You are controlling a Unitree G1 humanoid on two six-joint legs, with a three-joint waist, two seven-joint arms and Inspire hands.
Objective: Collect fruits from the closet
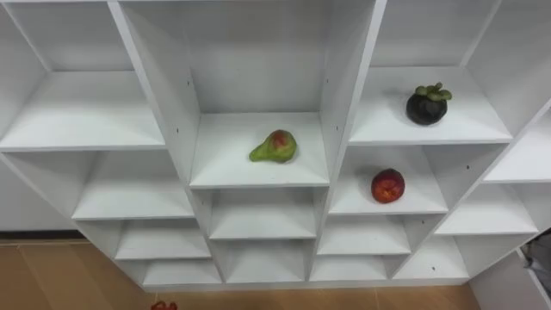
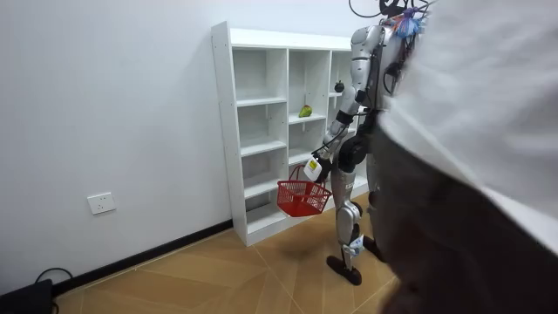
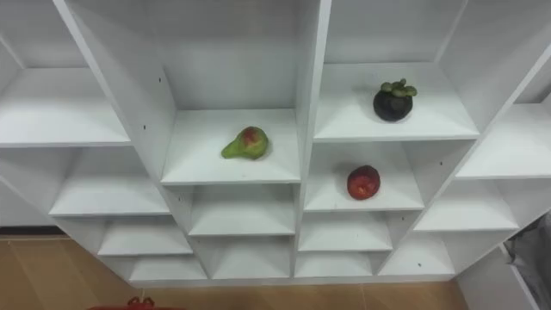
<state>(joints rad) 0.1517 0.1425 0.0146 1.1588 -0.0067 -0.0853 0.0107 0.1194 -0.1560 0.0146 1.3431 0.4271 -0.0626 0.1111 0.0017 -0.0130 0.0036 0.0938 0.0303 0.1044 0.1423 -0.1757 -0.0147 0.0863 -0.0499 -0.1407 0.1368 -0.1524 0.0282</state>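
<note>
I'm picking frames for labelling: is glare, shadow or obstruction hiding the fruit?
Left eye view: even light, no glare; green-and-red pear, dark purple mangosteen and round red fruit cast faint shadows on the white shelves. Room view: a person near the camera covers the right side, sparing the left hand holding a red basket.

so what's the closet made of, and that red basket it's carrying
closet: likely laminated or painted board, judging by flat, smooth white panels with small fixing holes in the uprights. basket: probably plastic, red with open mesh walls, though coated wire is possible.
</note>
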